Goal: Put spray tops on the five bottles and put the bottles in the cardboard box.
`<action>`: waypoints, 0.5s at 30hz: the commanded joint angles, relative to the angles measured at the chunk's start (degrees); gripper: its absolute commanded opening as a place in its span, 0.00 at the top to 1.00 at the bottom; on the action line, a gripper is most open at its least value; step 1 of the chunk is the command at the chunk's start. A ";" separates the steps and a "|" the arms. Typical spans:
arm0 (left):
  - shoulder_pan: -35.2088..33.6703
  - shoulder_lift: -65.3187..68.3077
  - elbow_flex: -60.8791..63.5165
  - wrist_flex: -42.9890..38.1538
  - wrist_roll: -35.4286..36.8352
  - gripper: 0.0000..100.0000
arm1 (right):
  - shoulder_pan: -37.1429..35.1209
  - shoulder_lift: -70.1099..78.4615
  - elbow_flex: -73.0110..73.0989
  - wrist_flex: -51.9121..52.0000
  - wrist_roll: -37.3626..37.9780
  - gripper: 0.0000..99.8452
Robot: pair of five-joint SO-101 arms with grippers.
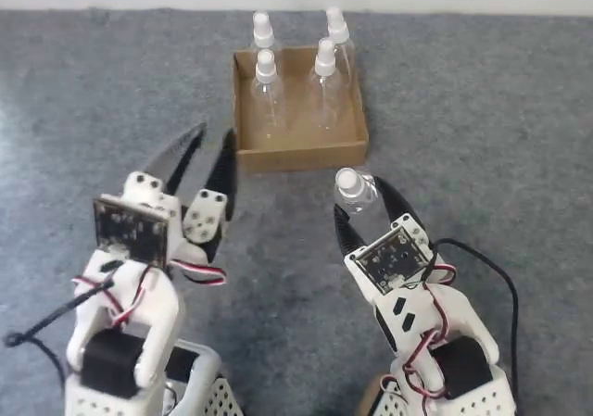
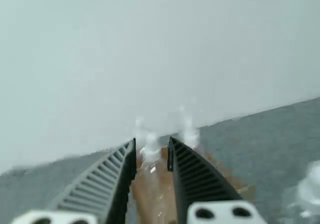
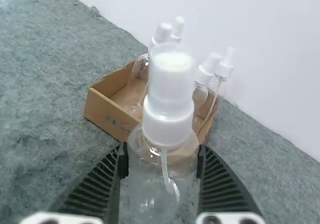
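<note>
The right pincer (image 3: 160, 151) clamps a spray-topped bottle (image 3: 170, 99), cardboard box (image 1: 301, 154) with unreadable print just beyond it; the left pincer (image 1: 214, 132) hangs part-open, empty.

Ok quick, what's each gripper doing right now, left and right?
Left gripper: open, holding nothing.
Right gripper: shut on a capped bottle.

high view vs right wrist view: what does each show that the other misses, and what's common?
The high view adds the left gripper, open near a front corner of the cardboard box, plus both arm bodies. The right wrist view adds the dip tube inside the fifth bottle and the ribbed inner faces of the right gripper against its sides. Both show the box holding four capped bottles, the fifth bottle in the right gripper, and the grey carpet.
</note>
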 commanded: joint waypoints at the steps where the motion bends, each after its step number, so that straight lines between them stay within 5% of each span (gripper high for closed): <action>1: -8.35 -7.12 9.71 -0.09 0.09 0.90 | 0.84 -1.19 -0.70 -1.54 -0.70 0.93; 9: -19.96 -22.86 29.85 -3.08 5.19 0.90 | 0.75 -1.19 -1.05 -1.54 -3.52 0.93; 15: -21.54 -21.01 35.74 -10.20 4.92 0.90 | 0.75 -1.19 -0.97 -1.54 -3.87 0.93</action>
